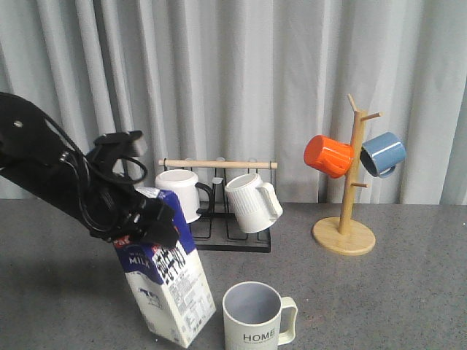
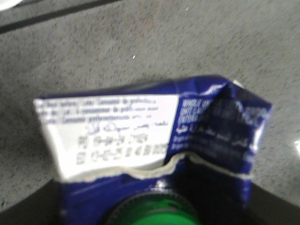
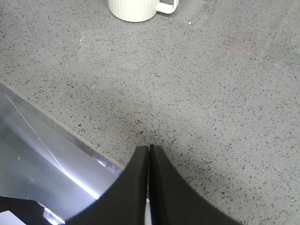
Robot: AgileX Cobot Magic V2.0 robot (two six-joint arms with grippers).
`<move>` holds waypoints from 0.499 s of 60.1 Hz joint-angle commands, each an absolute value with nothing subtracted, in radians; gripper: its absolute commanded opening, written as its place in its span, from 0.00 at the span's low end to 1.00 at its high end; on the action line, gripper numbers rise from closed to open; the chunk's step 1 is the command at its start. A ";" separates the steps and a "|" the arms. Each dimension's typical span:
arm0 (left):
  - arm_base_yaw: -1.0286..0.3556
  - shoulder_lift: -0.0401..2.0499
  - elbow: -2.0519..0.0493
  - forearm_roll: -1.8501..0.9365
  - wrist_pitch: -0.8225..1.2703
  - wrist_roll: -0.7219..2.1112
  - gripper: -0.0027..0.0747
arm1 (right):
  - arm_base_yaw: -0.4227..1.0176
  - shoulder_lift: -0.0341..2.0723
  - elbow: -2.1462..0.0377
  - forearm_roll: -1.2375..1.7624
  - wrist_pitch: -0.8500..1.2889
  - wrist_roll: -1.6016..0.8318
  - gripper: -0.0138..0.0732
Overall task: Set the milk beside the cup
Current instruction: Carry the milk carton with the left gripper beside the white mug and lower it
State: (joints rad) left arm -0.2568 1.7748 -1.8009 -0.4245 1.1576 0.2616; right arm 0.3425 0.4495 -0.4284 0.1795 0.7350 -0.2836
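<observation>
1. Now the milk [image 1: 169,292] is near the front edge of the bench [image 1: 408,292], on the left side, just beside the cup [image 1: 254,315].
2. The milk leans over. Its top tips toward the left, and its bottom looks to be on or very close to the bench.
3. The left gripper [image 1: 149,222] holds the milk by its folded top, near the green cap [image 2: 152,213]. The fingers themselves are hard to see.
4. The right gripper [image 3: 149,161] is pinched closed with nothing in it, low over bare bench.
5. The milk is a tall paper box. I think it is heavy if full, and its walls are soft and can dent.
6. The top fold [image 2: 187,164] already looks crumpled, so a hard squeeze there could bend it more.
7. I think the best place to hold is the flat sides just under the top, which are stiffer.
8. A tall box tips easily, so it should stand straight before it is let go.
</observation>
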 commanded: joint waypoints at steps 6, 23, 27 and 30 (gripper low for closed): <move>-0.321 1.781 -1.832 -0.409 1.135 0.236 0.03 | 0.341 0.454 -0.452 0.182 0.676 -0.286 0.15; -0.351 1.797 -1.832 -0.358 1.174 0.235 0.05 | 0.341 0.454 -0.452 0.182 0.676 -0.286 0.15; -0.351 1.797 -1.832 -0.358 1.199 0.235 0.06 | 0.341 0.454 -0.452 0.182 0.676 -0.286 0.15; -0.351 1.797 -1.832 -0.358 1.219 0.236 0.09 | 0.341 0.454 -0.452 0.182 0.676 -0.286 0.15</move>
State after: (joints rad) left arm -0.3454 1.8499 -1.8009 -0.3340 1.2091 0.2439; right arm 0.3425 0.4495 -0.4284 0.1795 0.7350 -0.2836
